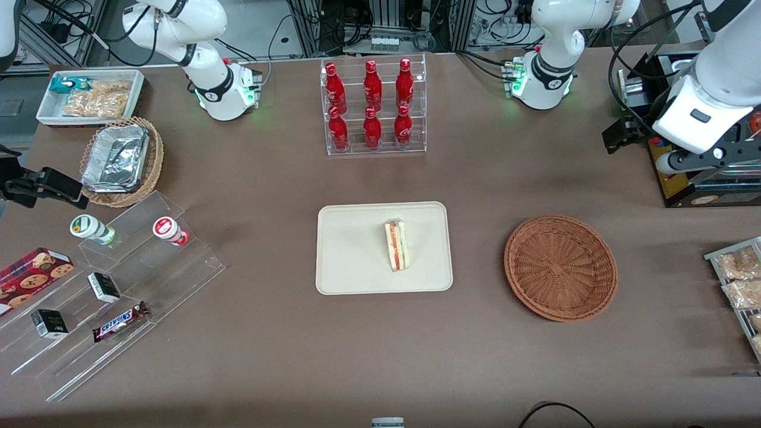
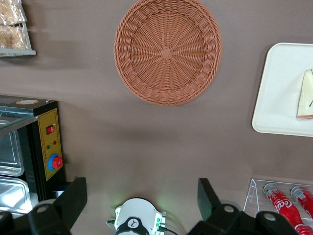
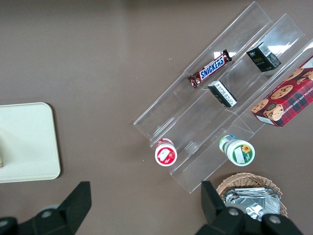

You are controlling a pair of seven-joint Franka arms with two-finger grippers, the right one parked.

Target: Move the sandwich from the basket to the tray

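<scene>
Looking at the front view, we see the sandwich [image 1: 397, 245] lying on the tray [image 1: 351, 261], standing on a crust edge with its red and green layers up, closer to the tray end that faces the basket [image 1: 560, 267]. Basket holds nothing, sits on the brown desk [image 1: 267, 333] beside the tray, toward the working arm's end. The claw [image 2: 142, 196] is raised high above the desk, well apart from both basket and tray; its fingers [image 2: 72, 197] are spread wide with nothing between them. From the wrist camera we look straight down past the claw onto the basket [image 2: 167, 50], with the tray corner [image 2: 279, 93] and a slice of sandwich [image 2: 305, 95] off to one side. Near the claw we also note a black control box [image 2: 49, 142] with a yellow panel and red button, an arm base [image 2: 137, 223] with green light, and a clear rack of red bottles [image 1: 373, 107]. Bagged snacks [image 1: 737, 276] lie on a rack at the working arm's desk edge, nearer the front camera than the claw.
</scene>
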